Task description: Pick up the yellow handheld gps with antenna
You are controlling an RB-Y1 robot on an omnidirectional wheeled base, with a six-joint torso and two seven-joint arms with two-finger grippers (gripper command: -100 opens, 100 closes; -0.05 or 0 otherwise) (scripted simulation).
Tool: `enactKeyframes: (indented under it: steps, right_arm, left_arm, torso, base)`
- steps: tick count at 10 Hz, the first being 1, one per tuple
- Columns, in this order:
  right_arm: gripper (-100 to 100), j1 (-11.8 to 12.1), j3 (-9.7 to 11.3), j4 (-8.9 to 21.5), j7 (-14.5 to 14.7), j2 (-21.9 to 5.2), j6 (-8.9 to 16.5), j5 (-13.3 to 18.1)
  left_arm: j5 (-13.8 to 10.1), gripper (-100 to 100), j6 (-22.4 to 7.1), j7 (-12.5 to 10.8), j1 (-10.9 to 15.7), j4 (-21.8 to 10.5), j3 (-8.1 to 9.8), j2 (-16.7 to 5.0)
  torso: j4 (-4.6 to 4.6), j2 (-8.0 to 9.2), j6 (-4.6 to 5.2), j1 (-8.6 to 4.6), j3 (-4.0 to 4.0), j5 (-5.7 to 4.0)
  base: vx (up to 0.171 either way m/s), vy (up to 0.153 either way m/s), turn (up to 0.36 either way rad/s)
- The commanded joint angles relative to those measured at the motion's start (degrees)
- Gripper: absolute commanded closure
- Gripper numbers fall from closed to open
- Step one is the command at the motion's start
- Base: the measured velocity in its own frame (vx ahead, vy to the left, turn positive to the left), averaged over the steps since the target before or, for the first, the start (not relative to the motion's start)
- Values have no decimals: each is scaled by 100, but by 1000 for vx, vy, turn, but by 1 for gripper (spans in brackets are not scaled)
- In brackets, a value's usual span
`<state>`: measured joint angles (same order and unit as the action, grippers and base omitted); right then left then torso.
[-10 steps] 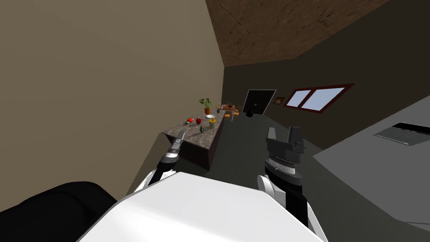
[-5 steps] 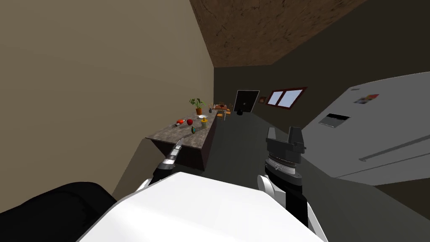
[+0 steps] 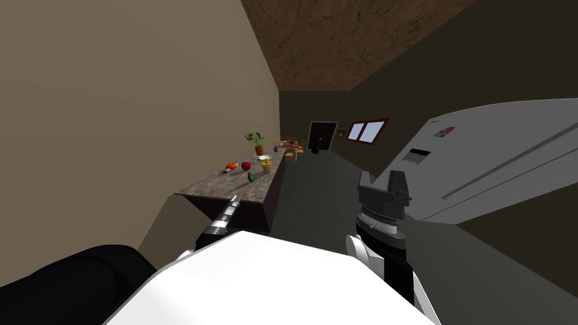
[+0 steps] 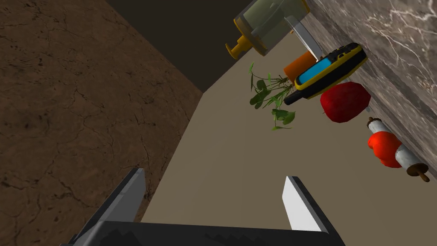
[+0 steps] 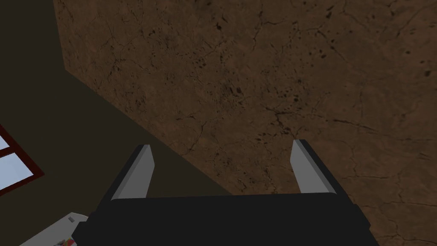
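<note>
Our left tool hangs at the near end of the surface, a dark marbled top that runs along the tan wall. Its two fingers stand apart with nothing between them. It points along the surface from just short of its near edge.

The yellow gps stands upright on the surface, close to its near end and toward the side away from the wall. It is yellow and black with a blue screen, and its short dark antenna points up. It is well apart from the left tool and nothing grips it.

On the surface just beyond the gps sits a clear jar with a yellow lid. A red fruit lies on the wall side of the gps. Closer still to the wall is a red and white item with a small brown knob at its end. A green plant in an orange pot stands at the far end of the surface.

Our right tool is held upright, well off the surface on its open side, fingers apart and empty. A large grey fridge stands across the floor from the surface.
</note>
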<state>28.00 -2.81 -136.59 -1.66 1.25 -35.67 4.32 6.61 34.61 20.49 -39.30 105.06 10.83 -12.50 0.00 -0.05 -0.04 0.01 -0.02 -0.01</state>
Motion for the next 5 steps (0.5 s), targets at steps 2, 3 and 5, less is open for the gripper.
enactKeyframes:
  steps: [2, 3, 5]
  right_arm:
    - [0, -1, 0, 0, 0, 0, 0, 0]
    - [0, 0, 0, 0, 0, 0, 0, 0]
    - [0, 0, 0, 0, 0, 0, 0, 0]
  left_arm:
    - [16, -100, -43, 275, -94, -439, 182, -169]
    - [16, -100, -43, 275, -94, -452, 182, -169]
    - [2, -100, -81, 502, -185, -800, 378, -394]
  torso:
    - [0, -2, 3, -1, -1, 0]
    - [-2, -10, 2, -5, -5, -2]
    - [-1, -6, 2, 2, -3, 0]
  base:
    - [57, -43, -249]
    - [55, -26, -51]
    - [66, -20, -193]
